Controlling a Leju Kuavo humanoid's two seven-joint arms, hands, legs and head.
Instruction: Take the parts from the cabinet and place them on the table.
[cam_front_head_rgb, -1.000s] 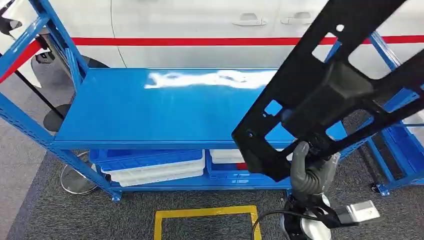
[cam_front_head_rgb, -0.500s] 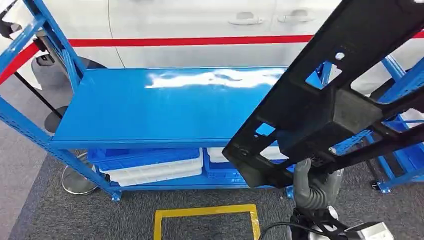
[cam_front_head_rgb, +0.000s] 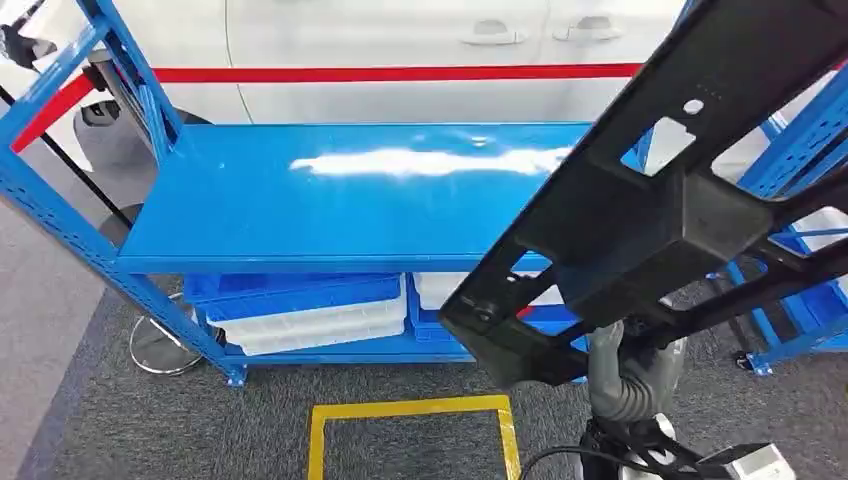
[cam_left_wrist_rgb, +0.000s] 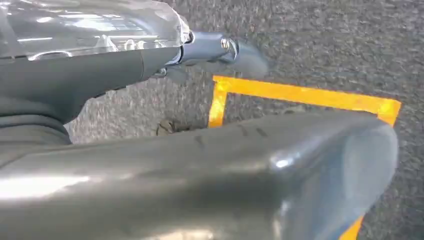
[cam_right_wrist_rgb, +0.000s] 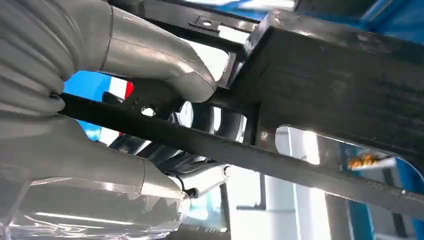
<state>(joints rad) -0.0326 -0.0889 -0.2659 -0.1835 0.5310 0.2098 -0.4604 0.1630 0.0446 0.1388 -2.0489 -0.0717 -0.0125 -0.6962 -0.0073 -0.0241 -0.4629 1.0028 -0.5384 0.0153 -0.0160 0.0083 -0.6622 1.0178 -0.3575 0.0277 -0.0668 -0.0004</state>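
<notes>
Black part (cam_front_head_rgb: 640, 220) is gripped in my right hand (cam_front_head_rgb: 622, 375), up above it. Its long side slants over the blue table (cam_front_head_rgb: 330, 205). My left hand (cam_left_wrist_rgb: 150, 165) hangs low; I cannot tell its state.

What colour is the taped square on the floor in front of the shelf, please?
Yellow. The taped square shows best in the head view, on grey carpet below the blue shelf.

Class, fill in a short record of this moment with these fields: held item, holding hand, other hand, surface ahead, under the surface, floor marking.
held item: large black part
holding hand: right hand, gripping from beneath
other hand: left hand, over carpet
surface ahead: blue shelf top, bare
under the surface: blue and white trays
floor marking: yellow tape rectangle
</notes>
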